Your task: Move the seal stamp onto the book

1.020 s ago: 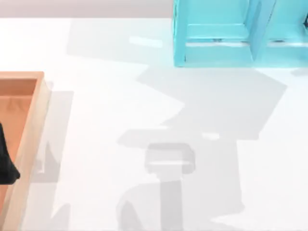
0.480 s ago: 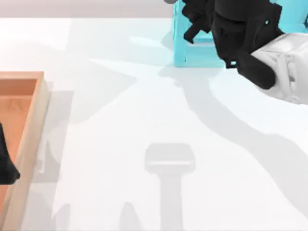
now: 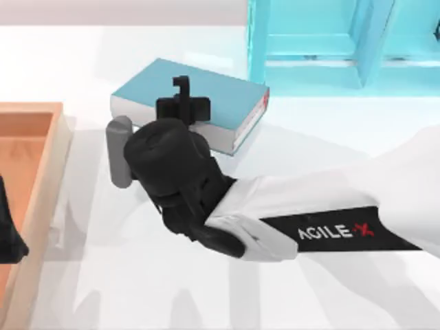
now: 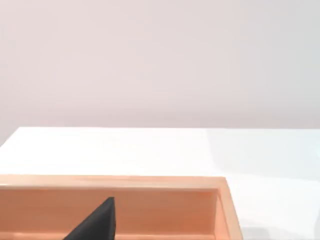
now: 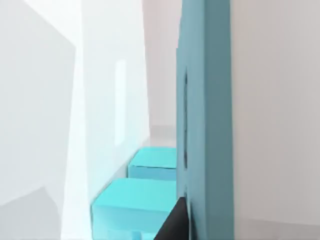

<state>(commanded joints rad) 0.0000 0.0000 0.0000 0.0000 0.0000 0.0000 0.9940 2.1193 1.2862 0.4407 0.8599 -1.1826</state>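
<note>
The book, teal-blue with white page edges and a red mark at one corner, is held in my right gripper above the table's back, left of middle. My right arm reaches across from the right, and its black gripper holds the book by its near-left part. The seal stamp is hidden. A grey cylinder sticks out beside the right wrist. In the right wrist view a dark teal face stands close up, with pale cyan blocks beyond it. My left gripper is parked over the wooden tray at the left edge.
A wooden tray, whose far wall shows in the left wrist view, fills the left edge of the table. A cyan shelf unit stands at the back right, close to the book's right corner. White tabletop lies along the front.
My right arm has swung from the back right to the middle left, holding the book. The book shows now where the earlier frames had bare table. The left arm has not moved.
</note>
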